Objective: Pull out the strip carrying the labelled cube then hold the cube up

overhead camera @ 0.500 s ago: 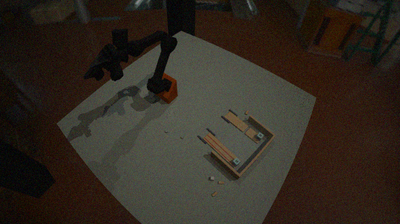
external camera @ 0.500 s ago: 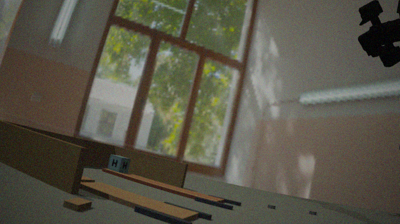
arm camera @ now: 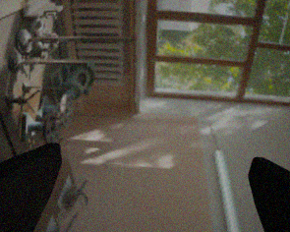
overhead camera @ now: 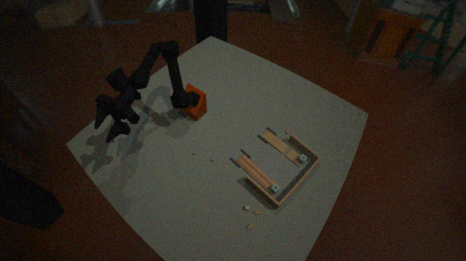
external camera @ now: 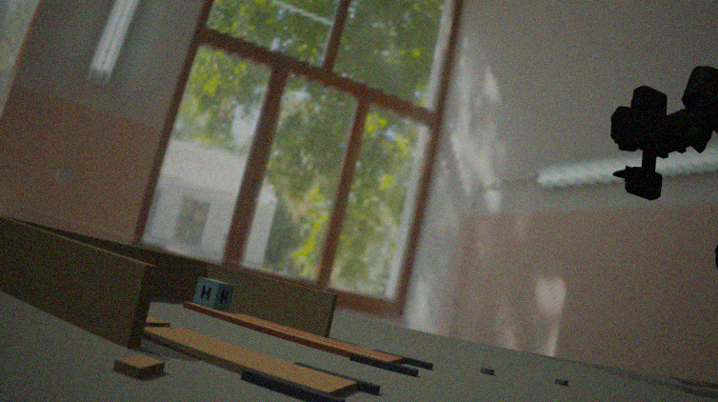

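A strip with red lines point(overhead camera: 254, 171) point(external camera: 317, 340) looks unbroken and runs from between two dark bars to a pale lettered cube point(overhead camera: 275, 188) point(external camera: 212, 292) at its far end. The other strip is plain. Its long piece point(overhead camera: 275, 141) point(external camera: 243, 355) is separated by a gap from a short piece point(overhead camera: 293, 156) that has a second lettered cube point(overhead camera: 303, 158) at its far end. That cube is hidden behind the wall in the exterior view. My gripper point(overhead camera: 102, 134) point(arm camera: 156, 161) is open and empty, raised at the table's left side, far from both strips.
A low three-sided wooden wall point(overhead camera: 299, 181) point(external camera: 73, 275) surrounds the cube ends. Dark bars point(overhead camera: 271, 131) point(overhead camera: 235, 162) flank the near ends. A tan block point(overhead camera: 287, 130) point(external camera: 138, 366) lies outside the wall; several small blocks lie elsewhere. An orange block point(overhead camera: 201, 111) stands by the arm.
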{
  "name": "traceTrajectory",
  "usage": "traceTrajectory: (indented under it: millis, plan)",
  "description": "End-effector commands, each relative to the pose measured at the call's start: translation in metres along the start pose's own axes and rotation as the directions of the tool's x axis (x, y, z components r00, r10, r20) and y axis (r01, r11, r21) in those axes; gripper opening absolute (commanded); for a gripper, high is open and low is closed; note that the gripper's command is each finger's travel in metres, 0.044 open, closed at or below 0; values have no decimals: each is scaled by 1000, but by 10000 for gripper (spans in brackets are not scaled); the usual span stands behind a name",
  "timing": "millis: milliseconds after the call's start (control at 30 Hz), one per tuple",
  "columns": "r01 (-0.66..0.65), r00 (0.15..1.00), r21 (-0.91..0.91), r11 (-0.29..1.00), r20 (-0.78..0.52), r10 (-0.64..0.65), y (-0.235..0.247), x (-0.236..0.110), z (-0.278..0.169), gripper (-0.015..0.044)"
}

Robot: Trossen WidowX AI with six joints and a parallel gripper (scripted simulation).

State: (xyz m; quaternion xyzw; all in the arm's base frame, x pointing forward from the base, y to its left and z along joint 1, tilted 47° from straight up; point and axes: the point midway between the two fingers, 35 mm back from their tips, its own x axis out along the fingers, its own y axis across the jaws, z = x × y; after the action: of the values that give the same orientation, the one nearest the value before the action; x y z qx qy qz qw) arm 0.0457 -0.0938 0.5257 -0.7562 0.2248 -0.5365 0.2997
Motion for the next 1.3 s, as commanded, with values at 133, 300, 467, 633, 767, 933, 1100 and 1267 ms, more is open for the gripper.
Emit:
traceTrajectory:
  millis: [133, 300, 467, 633, 767, 933, 1100, 1267]
  plan:
    - [-283, 953, 426, 859, 223, 204, 87, 37, 82, 400]
    - [-495, 866, 560, 664, 379, 326, 132, 31, 157, 400]
    - [-670, 742, 591, 450, 522, 420, 163, 0, 236, 400]
    - [-789, 604, 554, 264, 627, 491, 180, -54, 309, 400]
    - [-851, 498, 504, 150, 683, 533, 186, -109, 355, 400]
    - [-901, 383, 430, 55, 731, 565, 187, -190, 394, 400]
    - [-929, 309, 370, 15, 754, 579, 185, -272, 409, 400]
    - [-933, 302, 360, 17, 756, 581, 186, -319, 407, 400]
